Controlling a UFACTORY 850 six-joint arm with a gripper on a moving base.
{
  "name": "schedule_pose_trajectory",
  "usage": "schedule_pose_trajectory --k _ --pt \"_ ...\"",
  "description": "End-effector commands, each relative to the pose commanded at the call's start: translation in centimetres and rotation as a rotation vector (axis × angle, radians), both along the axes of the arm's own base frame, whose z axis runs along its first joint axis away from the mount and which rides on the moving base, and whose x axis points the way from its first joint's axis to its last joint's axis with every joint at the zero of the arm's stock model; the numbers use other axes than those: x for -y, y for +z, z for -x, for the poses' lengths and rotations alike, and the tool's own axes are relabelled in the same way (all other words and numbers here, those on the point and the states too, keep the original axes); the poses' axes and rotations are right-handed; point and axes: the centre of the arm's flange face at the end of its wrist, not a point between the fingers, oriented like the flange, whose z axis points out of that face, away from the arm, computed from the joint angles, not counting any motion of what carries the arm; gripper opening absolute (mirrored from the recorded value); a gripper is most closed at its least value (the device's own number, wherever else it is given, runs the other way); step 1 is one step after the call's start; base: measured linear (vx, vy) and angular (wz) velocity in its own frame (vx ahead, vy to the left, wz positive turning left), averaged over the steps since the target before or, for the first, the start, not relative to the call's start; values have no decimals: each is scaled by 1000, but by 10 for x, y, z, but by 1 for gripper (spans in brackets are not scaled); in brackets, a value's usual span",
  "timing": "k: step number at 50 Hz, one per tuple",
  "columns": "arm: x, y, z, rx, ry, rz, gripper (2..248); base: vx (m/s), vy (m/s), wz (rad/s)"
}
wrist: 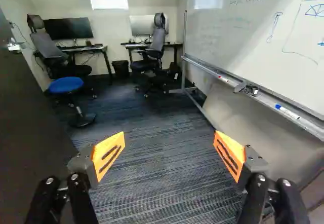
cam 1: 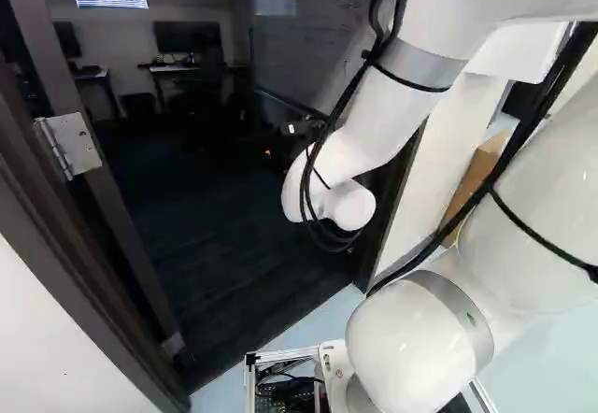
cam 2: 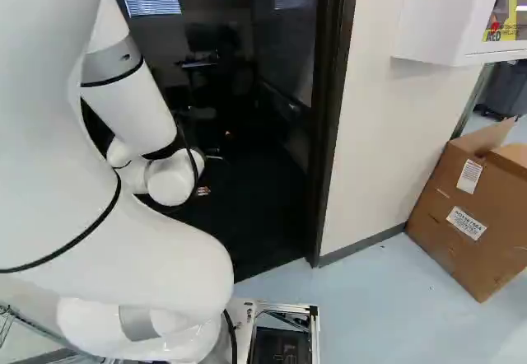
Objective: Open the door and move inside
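I can read one print: "AED" on the front of the white wall cabinet, upper right of right base view, beside a small red mark. Cardboard box below it has two white labels, upper and lower. Both carry dark print, lower one in bolder characters; I can't make out either reliably. Whiteboard in wrist view has handwriting, mostly dark, a bit red. Too faint for me to read.
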Motion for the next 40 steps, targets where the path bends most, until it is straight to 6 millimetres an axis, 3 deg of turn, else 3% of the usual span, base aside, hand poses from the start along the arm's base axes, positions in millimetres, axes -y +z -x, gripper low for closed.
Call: schedule_pose_trajectory --k 26,40 --pt "33 -1 7 4 -97 -1 247 0 0 0" --pt "36 -1 7 4 -109 -1 247 0 0 0"
